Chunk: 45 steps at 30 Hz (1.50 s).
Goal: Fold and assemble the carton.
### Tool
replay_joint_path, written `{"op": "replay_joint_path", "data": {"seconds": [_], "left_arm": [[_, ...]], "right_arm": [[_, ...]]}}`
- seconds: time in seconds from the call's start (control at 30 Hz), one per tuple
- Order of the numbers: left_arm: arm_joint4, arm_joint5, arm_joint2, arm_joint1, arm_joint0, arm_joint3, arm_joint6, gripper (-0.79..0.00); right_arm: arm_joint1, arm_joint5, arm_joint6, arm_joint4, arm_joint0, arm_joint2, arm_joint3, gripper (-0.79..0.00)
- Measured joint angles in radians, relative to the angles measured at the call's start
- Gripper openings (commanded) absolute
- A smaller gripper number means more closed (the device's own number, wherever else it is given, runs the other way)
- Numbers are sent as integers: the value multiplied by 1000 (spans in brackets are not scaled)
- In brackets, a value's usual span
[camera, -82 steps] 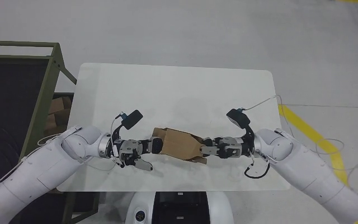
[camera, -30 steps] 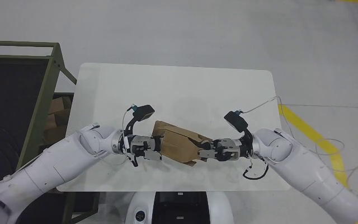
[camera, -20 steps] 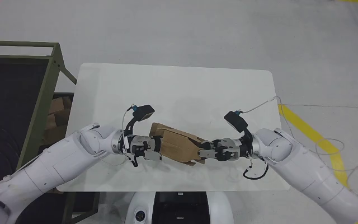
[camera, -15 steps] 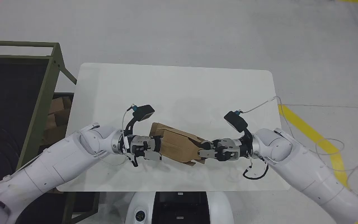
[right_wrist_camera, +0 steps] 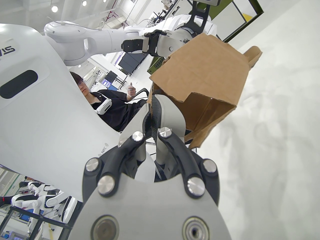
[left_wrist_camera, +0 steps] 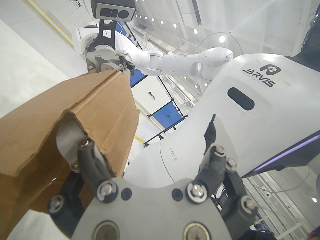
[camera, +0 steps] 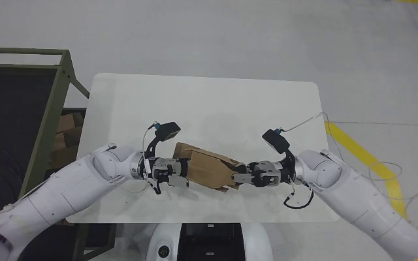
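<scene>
- carton (camera: 204, 168): brown cardboard, partly opened into a sleeve. It sits over the near-middle of the white table (camera: 209, 98), spanning between the two grippers, with its left end slightly farther than its right.
- Its underside is clear of the table; the near face and bottom are hidden in the top view.
- right gripper (camera: 240, 176): at the carton's right end, fingers narrow and pinched on a wall edge. In the right wrist view (right_wrist_camera: 153, 112) the cardboard edge runs between the two pads.
- That view looks into the open end of the carton (right_wrist_camera: 207, 71). The inside is in shadow, and a small flap sticks out at its upper-right corner.
- left gripper (camera: 175, 175): at the carton's left end, jaws spread wide.
- In the left wrist view (left_wrist_camera: 140, 133) one finger (left_wrist_camera: 71, 136) is tucked under a torn-looking flap edge, its tip partly covered. The other finger stands free and well apart from the cardboard.
- carton in that view (left_wrist_camera: 62, 116): cut off at the frame edge. The right gripper (left_wrist_camera: 107, 63) clamps its other end, contact point hard to make out.
- Count: 1 carton, 2 grippers, 1 table.
- Off the table, left: 1 green frame rack (camera: 49, 98) with some cardboard pieces (camera: 65, 140) inside, count unclear. On the right, a yellow floor line (camera: 359, 156).
</scene>
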Motion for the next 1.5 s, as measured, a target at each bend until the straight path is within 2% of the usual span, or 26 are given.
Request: {"op": "replay_joint_path", "data": {"seconds": [0.33,0.63,0.97,1.17,1.27,1.5], "left_arm": [[10,11,-5,-2,4,-7,11,0],[71,29,-56,-9,47,-15,57,0],[83,29,-108,-10,92,-15,47,0],[71,23,-133,-11,113,-20,20,-231],[65,23,-144,-13,121,-23,2,-274],[59,31,-165,-17,135,-29,-31,-292]], "right_arm": [[-2,21,-24,-24,-10,8,-15,-785],[-5,26,-57,-63,-45,40,-34,-785],[-7,20,-48,-60,-65,66,-39,-785],[-10,25,-36,-57,-71,76,-41,-785],[-11,29,-31,-56,-73,81,-42,-785],[-15,31,-19,-51,-78,90,-40,-785]]}}
